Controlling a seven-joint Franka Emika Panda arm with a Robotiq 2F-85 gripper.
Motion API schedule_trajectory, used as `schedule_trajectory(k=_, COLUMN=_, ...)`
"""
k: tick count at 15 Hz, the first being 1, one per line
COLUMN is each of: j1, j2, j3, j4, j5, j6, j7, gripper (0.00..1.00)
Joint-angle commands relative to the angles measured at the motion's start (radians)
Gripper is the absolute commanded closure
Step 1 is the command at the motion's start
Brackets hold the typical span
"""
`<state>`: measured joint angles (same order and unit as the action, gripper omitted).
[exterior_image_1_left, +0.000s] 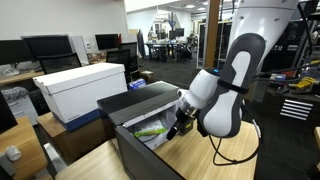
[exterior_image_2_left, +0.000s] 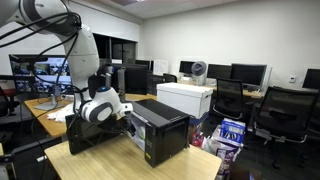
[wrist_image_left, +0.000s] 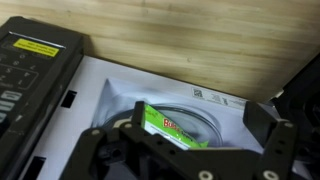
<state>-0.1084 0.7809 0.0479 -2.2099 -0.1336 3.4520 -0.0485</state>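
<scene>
- The hand (wrist_image_left: 180, 145) is spread as wide as it goes and has hold of nothing. In the wrist view you can see both black fingers with clear air between them.
- The green packet (wrist_image_left: 165, 122) sits inside the open microwave (exterior_image_1_left: 135, 102), on the round glass plate (wrist_image_left: 218, 120) against the white interior.
- The key relation is that the packet lies straight ahead of the hand, just past the fingertips and roughly centred in the gap. It's close, but as far as I can tell they're not touching.
- In an exterior view the hand (exterior_image_1_left: 178, 126) hangs right at the mouth of the microwave, with the packet (exterior_image_1_left: 150, 131) a bit deeper in.
- From the wrist, the packet's long axis looks to run on a slant from upper left to lower right, so it's not square to the fingers. The near end is hidden behind the hand, so don't quote me on the exact angle.
- The control panel (wrist_image_left: 30, 60) is off to the left in the wrist view, well clear of the fingers.
- The whole thing stands on the wooden bench (exterior_image_1_left: 205, 158).
</scene>
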Motion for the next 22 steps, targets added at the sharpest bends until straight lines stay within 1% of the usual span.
schedule_trajectory(k=1, j1=0.048, j2=0.025, j3=-0.025, j4=0.055, j5=0.017, j6=0.006, j7=-0.014, gripper=0.0)
schedule_trajectory(k=8, j1=0.153, j2=0.088, j3=-0.11, j4=0.095, j5=0.044, j6=0.01, j7=-0.02, gripper=0.0)
schedule_trajectory(k=14, j1=0.207, j2=0.147, j3=-0.155, j4=0.099, j5=0.059, j6=0.009, j7=-0.023, gripper=0.0)
schedule_trajectory(k=22, j1=0.279, j2=0.249, j3=-0.207, j4=0.182, j5=0.092, j6=0.01, j7=-0.021, gripper=0.0)
